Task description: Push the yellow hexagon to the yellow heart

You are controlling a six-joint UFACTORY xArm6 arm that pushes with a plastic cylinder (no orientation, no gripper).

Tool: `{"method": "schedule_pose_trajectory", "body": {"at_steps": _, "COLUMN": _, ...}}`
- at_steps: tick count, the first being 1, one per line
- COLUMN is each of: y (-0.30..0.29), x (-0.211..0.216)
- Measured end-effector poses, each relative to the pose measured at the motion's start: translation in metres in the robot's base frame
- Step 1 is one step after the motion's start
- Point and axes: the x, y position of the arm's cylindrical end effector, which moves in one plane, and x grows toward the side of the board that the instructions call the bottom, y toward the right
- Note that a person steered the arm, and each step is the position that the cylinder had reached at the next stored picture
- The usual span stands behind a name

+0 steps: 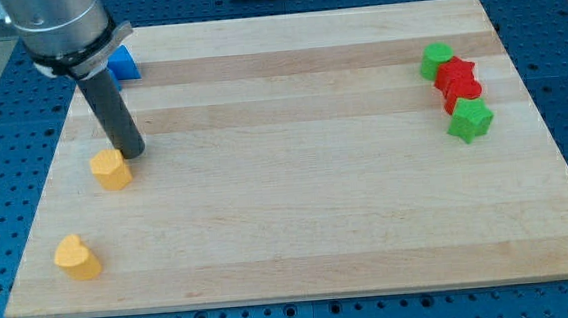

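The yellow hexagon (pixel 110 169) lies on the wooden board (pixel 295 178) near the view's left edge. The yellow heart (pixel 76 257) lies below it and a little to the left, near the board's bottom left corner, apart from the hexagon. My tip (pixel 129 151) stands just above and to the right of the hexagon, touching or nearly touching its upper right side.
A blue block (pixel 123 63) sits at the top left, partly hidden behind the arm. At the view's right, a green block (pixel 437 60), two red blocks (pixel 458 80) and a green star-like block (pixel 471 120) are clustered together.
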Motion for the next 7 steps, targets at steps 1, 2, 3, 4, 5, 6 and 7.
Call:
{"method": "schedule_pose_trajectory", "body": {"at_steps": 1, "y": -0.010, "x": 0.012}}
{"method": "schedule_pose_trajectory", "body": {"at_steps": 2, "y": -0.017, "x": 0.018}}
{"method": "schedule_pose_trajectory", "body": {"at_steps": 3, "y": -0.029, "x": 0.019}}
{"method": "schedule_pose_trajectory", "body": {"at_steps": 4, "y": -0.030, "x": 0.019}}
{"method": "schedule_pose_trajectory", "body": {"at_steps": 5, "y": -0.030, "x": 0.028}}
{"method": "schedule_pose_trajectory", "body": {"at_steps": 6, "y": -0.033, "x": 0.040}}
{"method": "schedule_pose_trajectory", "body": {"at_steps": 7, "y": -0.051, "x": 0.042}}
